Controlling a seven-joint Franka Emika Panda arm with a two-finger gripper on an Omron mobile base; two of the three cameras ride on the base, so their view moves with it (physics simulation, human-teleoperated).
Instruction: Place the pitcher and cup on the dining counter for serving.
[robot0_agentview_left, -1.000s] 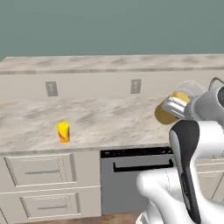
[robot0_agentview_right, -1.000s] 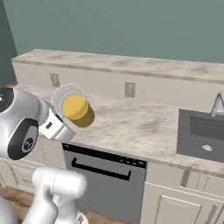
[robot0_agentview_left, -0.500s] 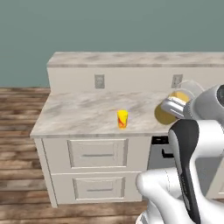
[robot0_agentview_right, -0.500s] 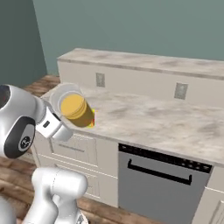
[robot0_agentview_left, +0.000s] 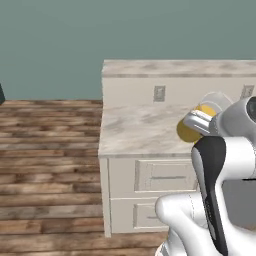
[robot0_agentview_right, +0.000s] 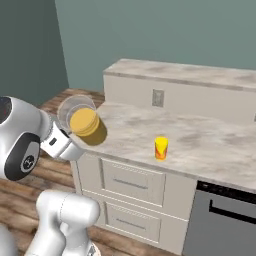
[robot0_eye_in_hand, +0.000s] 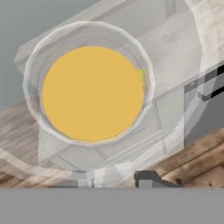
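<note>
Pitcher (robot0_agentview_right: 84, 122) still held by tool (robot0_eye_in_hand: 114, 178); view shifted left.

1. The white arm rises from the base and folds at a dark-jointed elbow, with the forearm reaching forward at about chest height.
2. In the left base view the upper arm fills the lower right, and the wrist angles up and to the left.
3. In the right base view the rounded shoulder and wrist sit at the left edge, with the hand pointing right and slightly down.
4. The gripper (robot0_agentview_right: 67, 137) is closed partway on the pitcher (robot0_agentview_right: 84, 122), holding it up in the air.
5. In the hand view two dark fingertips show at the bottom, just below the pitcher's glass wall.
</note>
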